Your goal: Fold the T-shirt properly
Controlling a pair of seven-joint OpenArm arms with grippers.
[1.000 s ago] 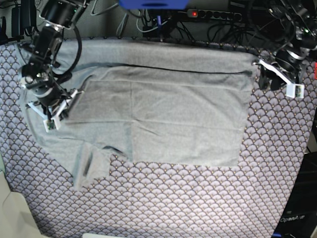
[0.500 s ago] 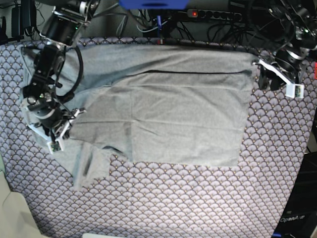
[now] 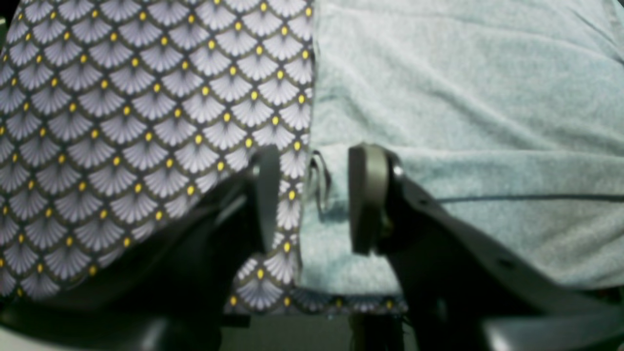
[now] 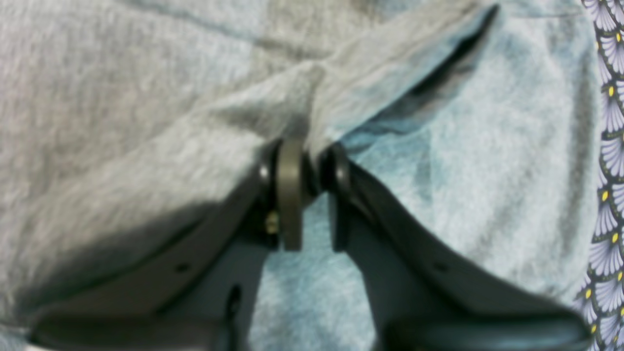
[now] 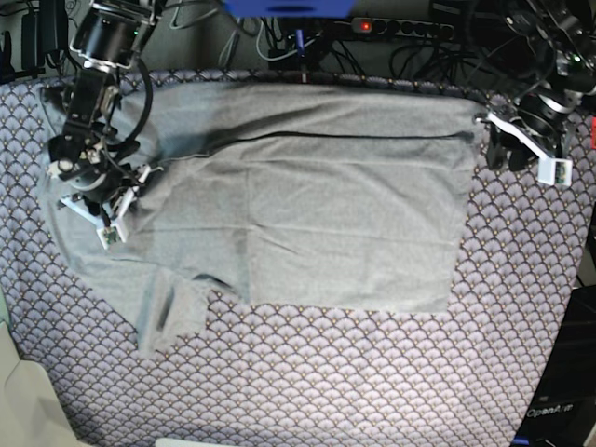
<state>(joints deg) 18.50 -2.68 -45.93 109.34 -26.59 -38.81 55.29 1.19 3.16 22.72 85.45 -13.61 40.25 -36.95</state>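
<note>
The light grey T-shirt (image 5: pixel 326 205) lies spread over the purple patterned table cloth (image 5: pixel 326 372), with a folded layer on top and one sleeve (image 5: pixel 172 312) sticking out at the front left. At the shirt's left side my right gripper (image 5: pixel 104 216) is low on the cloth. In the right wrist view it (image 4: pixel 312 195) pinches a raised fold of the T-shirt (image 4: pixel 122 97) in a narrow gap. My left gripper (image 5: pixel 503 144) sits at the shirt's far right corner. Its jaws (image 3: pixel 317 200) stand open astride the edge of the T-shirt (image 3: pixel 463 97), touching nothing.
A power strip and tangled cables (image 5: pixel 400 28) run behind the table's back edge, with a blue object (image 5: pixel 289 7) above them. A pale object (image 5: pixel 28 400) sits off the front left corner. Bare table cloth (image 3: pixel 122 97) spreads right of the shirt.
My right gripper dipped toward the front, then came back, and the folded layer's left edge moved with it. Its jaws have eased slightly apart. The left arm has not moved.
</note>
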